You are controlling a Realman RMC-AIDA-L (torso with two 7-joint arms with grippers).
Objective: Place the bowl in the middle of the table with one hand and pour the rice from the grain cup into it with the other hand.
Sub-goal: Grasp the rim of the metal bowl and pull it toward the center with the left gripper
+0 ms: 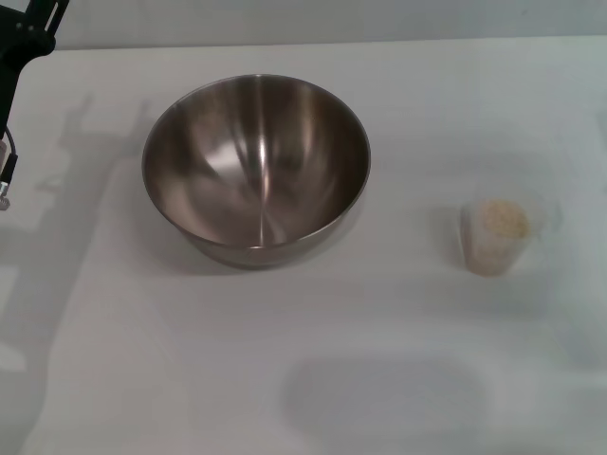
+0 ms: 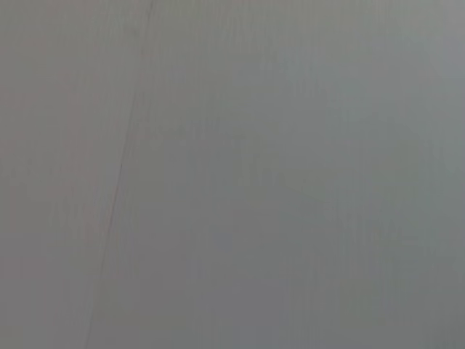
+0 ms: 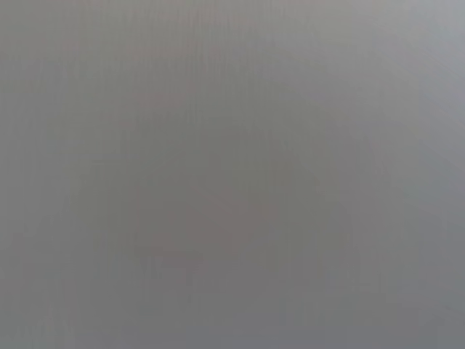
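Your left claw point(image 1: 21, 57) shows only as a dark piece of arm at the far left corner of the head view, raised off the worktop point(image 1: 303, 379); whether it is open or closed cannot be told. Your right claw appears in no view, and both wrist views give only plain grey. You have the bowl point(image 1: 256, 166) standing upright and empty, left of centre on the worktop. Well apart to its right stands the grain cup point(image 1: 495, 239), upright, with the rice point(image 1: 501, 218) heaped inside it.
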